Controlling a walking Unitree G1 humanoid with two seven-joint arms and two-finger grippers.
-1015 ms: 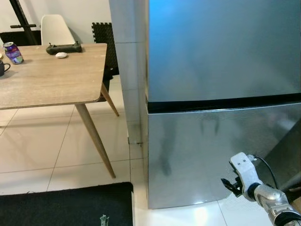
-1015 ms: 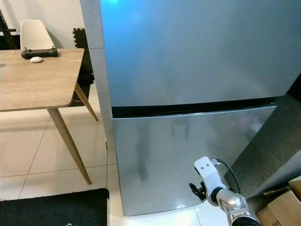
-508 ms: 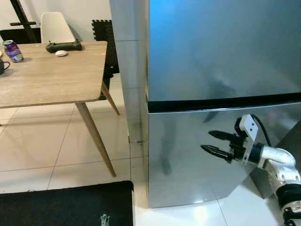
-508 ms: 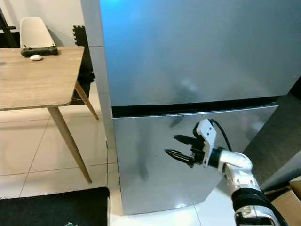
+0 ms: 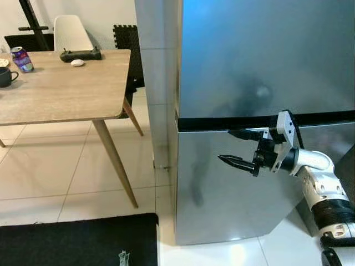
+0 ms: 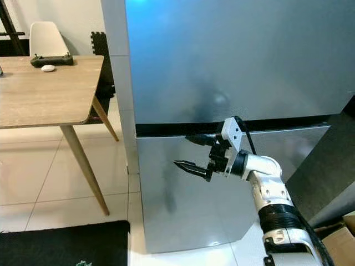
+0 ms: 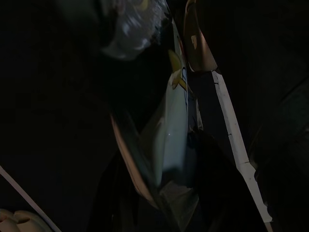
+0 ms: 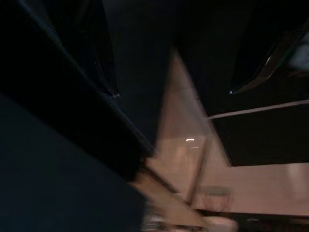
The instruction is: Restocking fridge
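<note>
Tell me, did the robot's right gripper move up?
Yes. The right gripper rose from near the fridge's bottom to the dark door gap, fingers open.

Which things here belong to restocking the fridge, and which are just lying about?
Job:
- fridge, doors shut
- right gripper, open, raised by the seam between the doors
- left gripper, holding a pale packet

Lying about:
- table
- can
- mug
- black controller
- chair
- dark mat
</note>
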